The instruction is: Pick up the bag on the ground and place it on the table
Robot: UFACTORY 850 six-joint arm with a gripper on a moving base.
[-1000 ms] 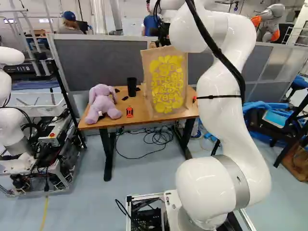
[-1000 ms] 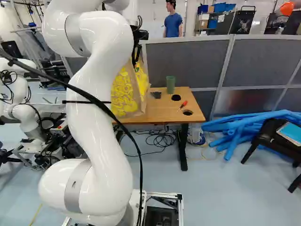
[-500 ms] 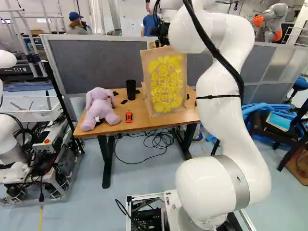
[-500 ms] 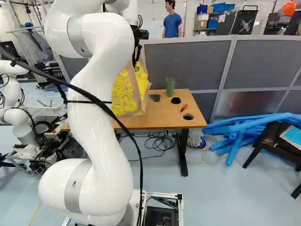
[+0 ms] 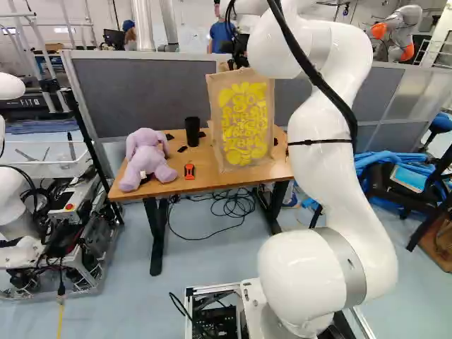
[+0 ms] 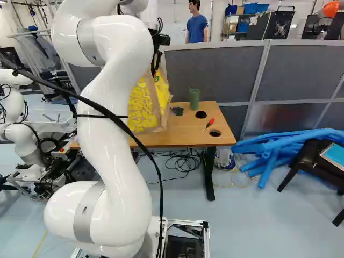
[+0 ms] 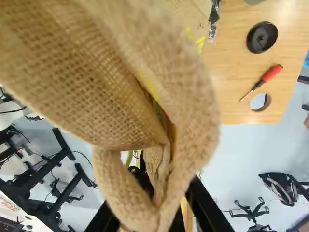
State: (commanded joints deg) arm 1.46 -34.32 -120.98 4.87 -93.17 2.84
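In the right base view my gripper [image 6: 156,65] points down, partly behind the arm, at the top of the bag [image 6: 143,107]. The tan woven bag [image 5: 244,120] with yellow print is upright over the wooden table [image 5: 198,185] in the left base view; whether its bottom touches the tabletop I cannot tell. Close up, the gripper [image 7: 157,212] is shut on the bag, whose burlap [image 7: 72,72] folds up between the dark fingers and hides much of them.
On the table are a purple plush toy [image 5: 147,159], a black cup [image 5: 192,130], an orange-black tool [image 5: 189,171], a green cup [image 6: 194,98] and a red screwdriver [image 6: 209,124]. Grey partitions [image 6: 215,70] rise behind. Blue tubes [image 6: 279,148] lie at right; another robot [image 5: 14,205] stands left.
The base has moved a little since a second ago, and the table now appears slightly nearer. The bag has stayed with the gripper. Over the last half second almost nothing has shifted.
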